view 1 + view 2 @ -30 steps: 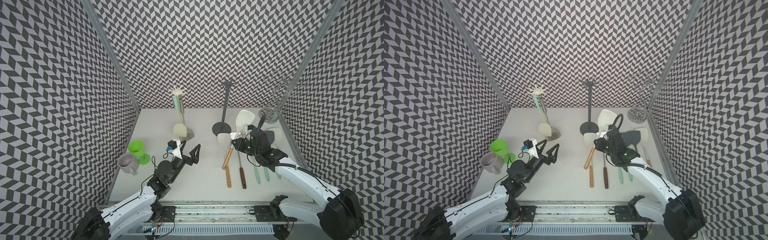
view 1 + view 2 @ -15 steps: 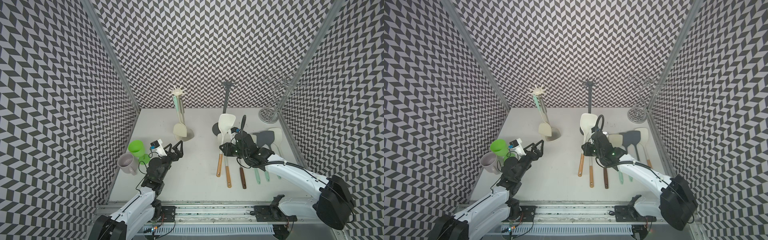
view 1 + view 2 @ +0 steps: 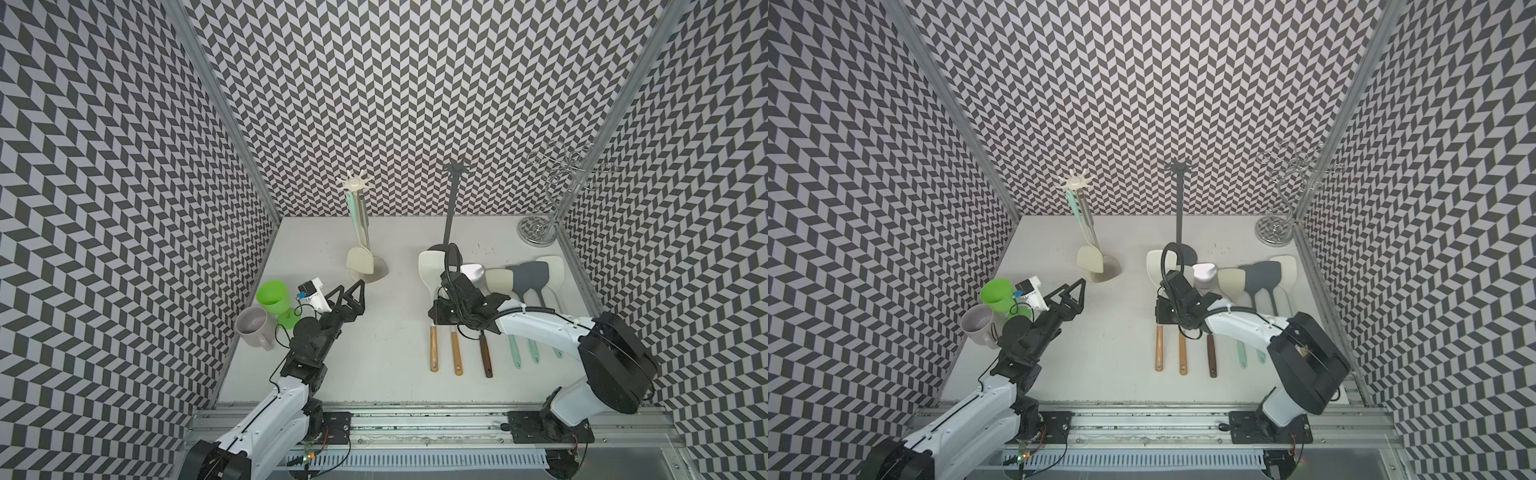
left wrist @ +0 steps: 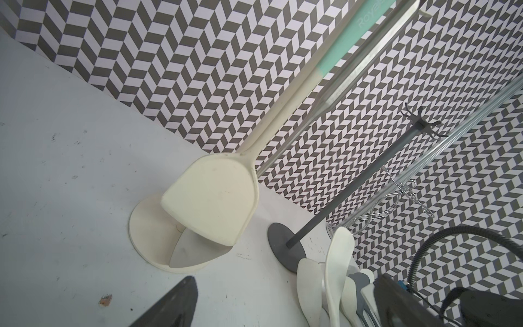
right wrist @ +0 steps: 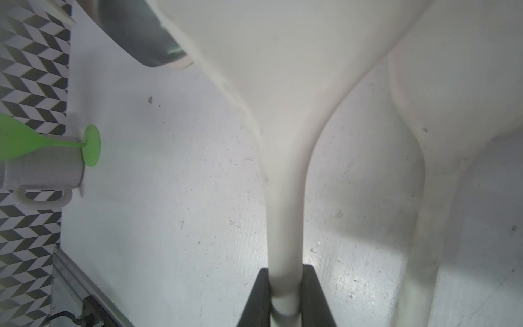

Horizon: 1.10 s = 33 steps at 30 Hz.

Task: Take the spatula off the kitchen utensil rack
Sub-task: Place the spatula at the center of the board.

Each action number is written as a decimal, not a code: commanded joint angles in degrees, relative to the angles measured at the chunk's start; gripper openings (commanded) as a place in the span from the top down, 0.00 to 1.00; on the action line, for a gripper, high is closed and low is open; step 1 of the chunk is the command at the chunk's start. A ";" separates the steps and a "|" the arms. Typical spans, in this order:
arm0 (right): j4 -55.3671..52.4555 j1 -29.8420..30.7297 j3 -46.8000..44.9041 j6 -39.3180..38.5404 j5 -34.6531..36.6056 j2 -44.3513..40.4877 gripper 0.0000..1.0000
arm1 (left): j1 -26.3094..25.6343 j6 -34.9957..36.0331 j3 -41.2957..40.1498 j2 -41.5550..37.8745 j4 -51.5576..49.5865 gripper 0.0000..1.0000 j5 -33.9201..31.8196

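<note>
My right gripper is shut on the neck of a cream spatula with a wooden handle, held low at the left end of a row of utensils. The right wrist view shows both fingers clamped on that spatula. Behind it stands a black utensil rack with bare hooks. A cream rack still carries a mint-handled spatula. In the left wrist view this cream rack lies straight ahead. My left gripper is open with nothing in it, a little short of the cream rack.
Several spatulas lie side by side on the table, right of the held one. A green goblet and a grey mug stand by the left wall. A chrome wire stand fills the back right corner.
My right gripper carried the cream spatula left and down from beside the black rack to the row's left end. The left gripper swung left, away from the middle, and stayed open.
</note>
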 commanded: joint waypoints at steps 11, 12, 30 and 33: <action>4.49 0.94 1.40 3.50 0.81 5.03 1.00 | 0.52 -0.28 -0.27 -0.12 0.64 0.01 1.40; 4.94 0.97 1.03 4.02 0.75 5.09 1.00 | 0.52 -0.28 -0.27 -0.14 0.69 0.01 1.40; 4.33 2.91 1.08 6.29 2.85 9.56 1.00 | 0.52 -0.36 -0.45 -0.60 0.93 0.01 1.45; 4.17 3.05 1.19 6.86 2.53 10.41 0.99 | 0.52 -0.36 -0.45 -0.60 0.91 0.01 1.56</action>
